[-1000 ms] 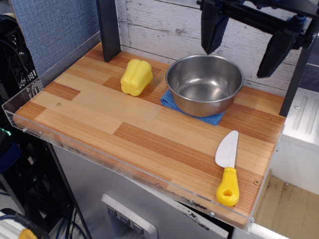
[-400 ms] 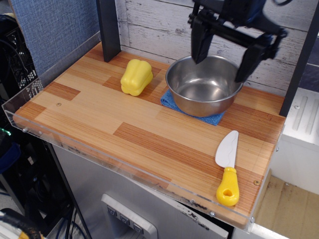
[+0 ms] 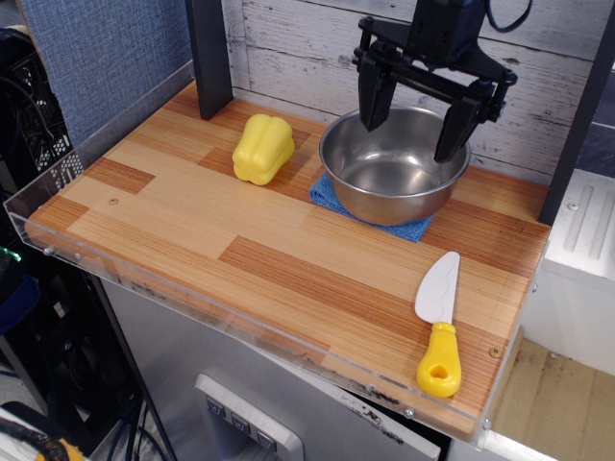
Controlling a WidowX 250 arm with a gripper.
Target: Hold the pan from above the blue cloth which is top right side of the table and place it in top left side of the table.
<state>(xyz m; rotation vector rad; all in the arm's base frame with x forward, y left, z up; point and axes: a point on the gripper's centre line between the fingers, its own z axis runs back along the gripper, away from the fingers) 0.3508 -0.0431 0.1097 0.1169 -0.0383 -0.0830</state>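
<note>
A: Observation.image shows our black two-fingered claw (image 3: 413, 120) spread wide, poised over the far half of the round, shiny stainless-steel pan (image 3: 394, 163). It grips nothing yet.

B: We agree. The pan sits directly under the claw, resting on the folded blue terry cloth (image 3: 370, 211), which peeks out on the near side, toward the camera from the claw. All of it lies on the striped wooden table (image 3: 240, 250).

A: What could go wrong from here, in our judgement?

B: The steel is slick and the wall curves. If our fingers close on the rim at a slant, the pan could squirt out or tip. We cannot tell whether the fingertips are level with the rim or just above it.

A: The yellow toy pepper (image 3: 261, 148) worries us too. It stands to the left of the claw, touching or just beside the cloth's corner, near our path to the far-left corner. A low carry could knock it.

B: The cloth might also drag along if it clings. The yellow-handled spatula (image 3: 438, 327), well toward the camera from the claw, looks safe.

A: And orientation?

B: The pan stands upright, mouth up. Being round and handleless, it has no long axis, so any rim point serves.
</note>
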